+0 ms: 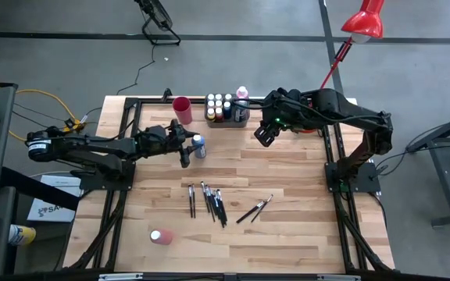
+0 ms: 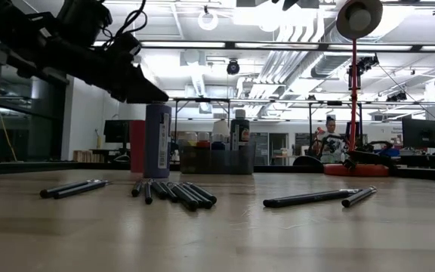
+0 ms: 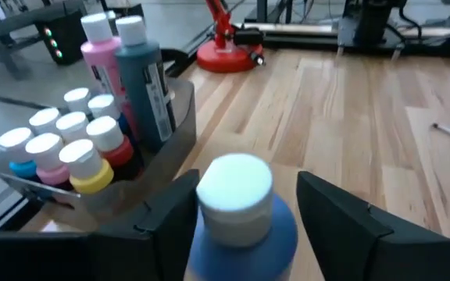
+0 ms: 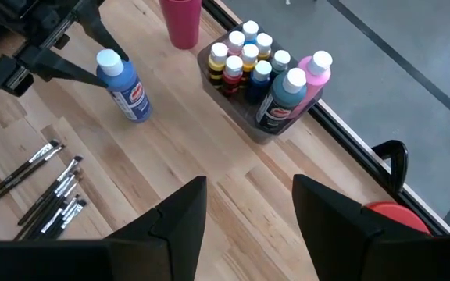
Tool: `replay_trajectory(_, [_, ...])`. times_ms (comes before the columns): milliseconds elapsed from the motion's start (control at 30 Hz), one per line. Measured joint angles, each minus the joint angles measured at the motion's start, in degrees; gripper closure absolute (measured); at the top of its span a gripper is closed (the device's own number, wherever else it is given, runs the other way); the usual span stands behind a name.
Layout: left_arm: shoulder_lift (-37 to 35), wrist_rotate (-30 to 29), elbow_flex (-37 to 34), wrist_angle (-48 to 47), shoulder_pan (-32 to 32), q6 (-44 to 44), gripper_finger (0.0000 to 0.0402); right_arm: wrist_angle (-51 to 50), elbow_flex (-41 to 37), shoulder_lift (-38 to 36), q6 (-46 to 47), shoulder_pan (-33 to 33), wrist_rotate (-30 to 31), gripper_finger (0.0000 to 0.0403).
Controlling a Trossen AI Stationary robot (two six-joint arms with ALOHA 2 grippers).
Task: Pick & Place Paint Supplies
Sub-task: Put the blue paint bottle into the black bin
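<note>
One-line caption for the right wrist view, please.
Left pincer straddles the blue paint bottle, tray of bottles beyond, brushes lying loose.

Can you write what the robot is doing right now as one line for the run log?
left tool: around blue bottle, upright on table | right tool: open, empty, by tray | brushes: on table

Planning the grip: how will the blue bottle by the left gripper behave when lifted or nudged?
The blue bottle stands tall and narrow, so a sideways nudge may tip it. Its smooth round body could slip or roll. The left gripper straddles it near the white cap, so it might swing.
</note>
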Motion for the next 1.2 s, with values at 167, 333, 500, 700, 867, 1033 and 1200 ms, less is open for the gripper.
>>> replay_trajectory(167, [0.0, -0.02, 0.0, 0.47, 0.0, 0.09, 0.0223, -0.02, 0.0, 0.0, -0.33, 0.0, 0.0, 0.022])
replay_trajectory(333, [0.0, 0.0, 0.0, 2.26, 0.0, 0.09, 0.025, -0.04, 0.0, 0.0, -0.53, 0.0, 0.0, 0.022])
replay_trajectory(500, [-0.09, 0.52, 0.02, 1.34, 0.0, 0.01, 0.0283, -0.11, 0.0, 0.0, -0.53, 0.0, -0.02, 0.022])
replay_trajectory(700, [-0.09, 1.18, 0.07, 0.66, 0.0, 0.06, 0.0266, -0.51, 0.0, 0.0, -0.53, 0.0, -0.02, 0.022])
replay_trajectory(867, [-0.04, 1.6, 0.0, -1.65, 0.0, 0.09, 0.0219, -0.52, 0.0, 0.0, -0.53, 0.0, 0.0, 0.022])
replay_trajectory(1033, [-0.02, 1.5, 0.0, -1.64, 0.0, 0.07, 0.0226, -0.58, 0.0, 0.0, -0.53, 0.0, -0.02, 0.022])
replay_trajectory(1200, [0.02, 1.53, -0.04, -0.51, -0.01, 0.39, 0.0263, -0.81, 0.0, 0.0, -0.52, 0.0, -0.02, 0.022])
